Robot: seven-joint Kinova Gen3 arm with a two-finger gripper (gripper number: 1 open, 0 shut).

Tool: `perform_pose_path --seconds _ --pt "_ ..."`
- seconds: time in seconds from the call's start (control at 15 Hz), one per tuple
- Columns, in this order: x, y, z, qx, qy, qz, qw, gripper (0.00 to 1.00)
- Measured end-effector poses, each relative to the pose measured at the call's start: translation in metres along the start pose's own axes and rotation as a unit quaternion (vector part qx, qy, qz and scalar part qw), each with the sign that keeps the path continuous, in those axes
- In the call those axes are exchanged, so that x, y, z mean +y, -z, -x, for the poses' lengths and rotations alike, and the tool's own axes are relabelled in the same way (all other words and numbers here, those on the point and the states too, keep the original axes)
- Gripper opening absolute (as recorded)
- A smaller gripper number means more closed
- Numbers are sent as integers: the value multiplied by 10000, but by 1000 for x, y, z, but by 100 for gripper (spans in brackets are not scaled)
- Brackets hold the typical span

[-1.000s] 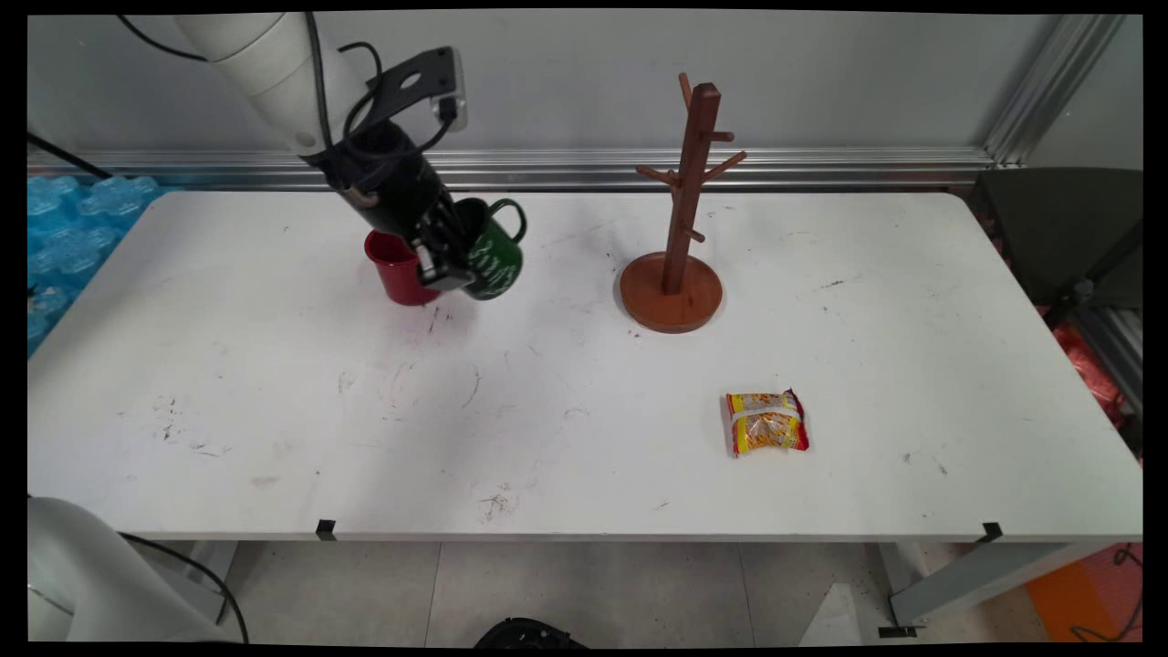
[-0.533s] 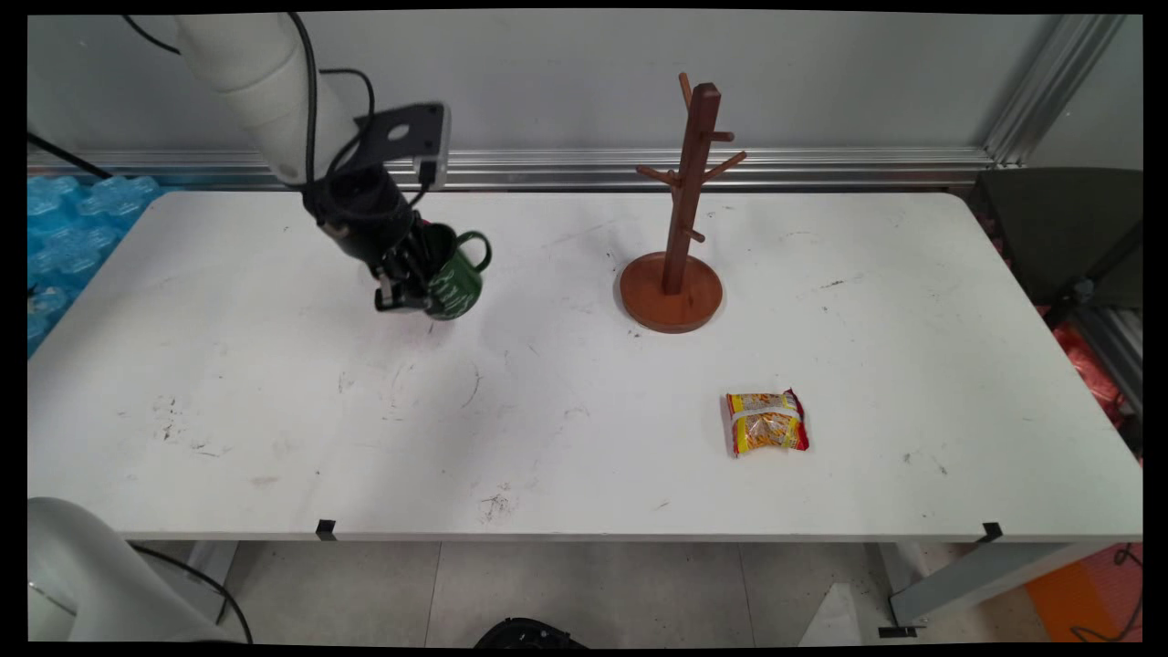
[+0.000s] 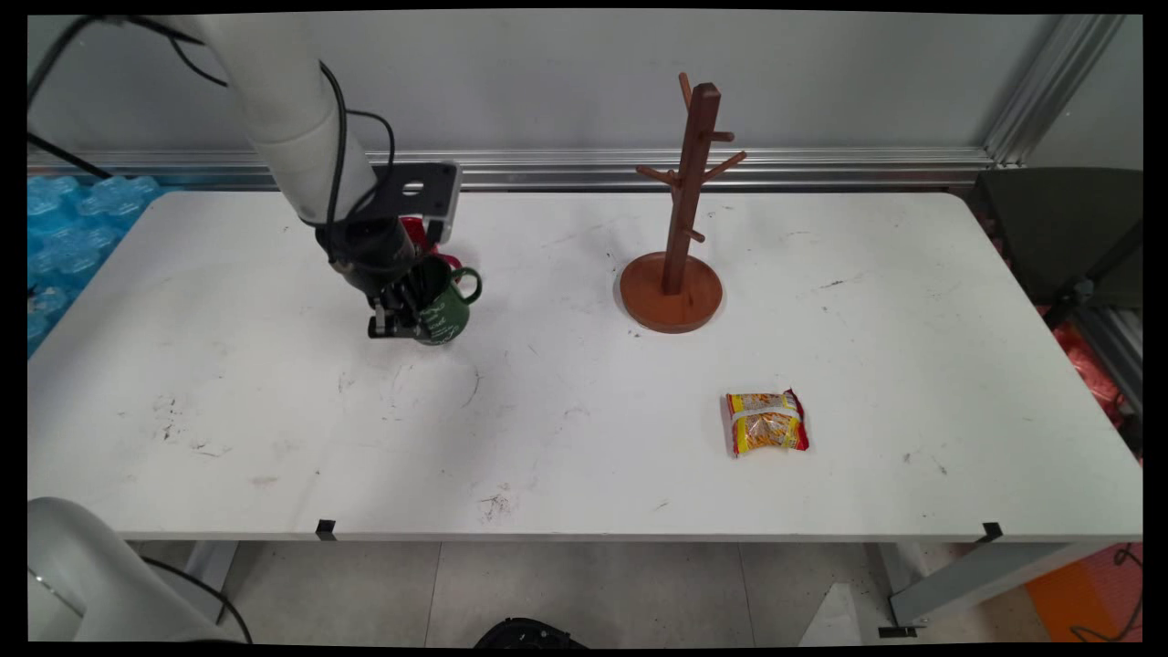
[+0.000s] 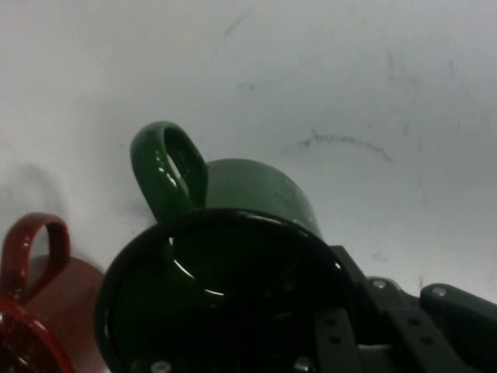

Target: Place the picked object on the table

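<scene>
Black two-finger gripper [image 3: 401, 315] is clamped on the rim wall of a dark green enamel mug with white lettering [image 3: 442, 310], one finger inside the cup, so the mug hangs slightly tilted, at or just above the white bench [image 3: 584, 429] (contact unclear). Handle points away from the gripper. A red enamel mug [image 3: 420, 235] sits just behind, mostly hidden by the arm. Brown wooden mug tree [image 3: 680, 210] is well apart to the right; yellow-red snack packet [image 3: 766, 422] lies nearer the front edge.
</scene>
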Motion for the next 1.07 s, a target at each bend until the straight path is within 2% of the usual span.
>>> perform_pose_path --seconds 0.47,0.93,1.0,1.07 --pt "-6 -32 1 -297 -282 70 9991 0" --pt "-6 -47 5 -398 -538 117 9977 0" --pt "-6 -48 6 -409 -571 121 9975 100" --pt "-6 -49 7 -414 -590 122 9973 100"
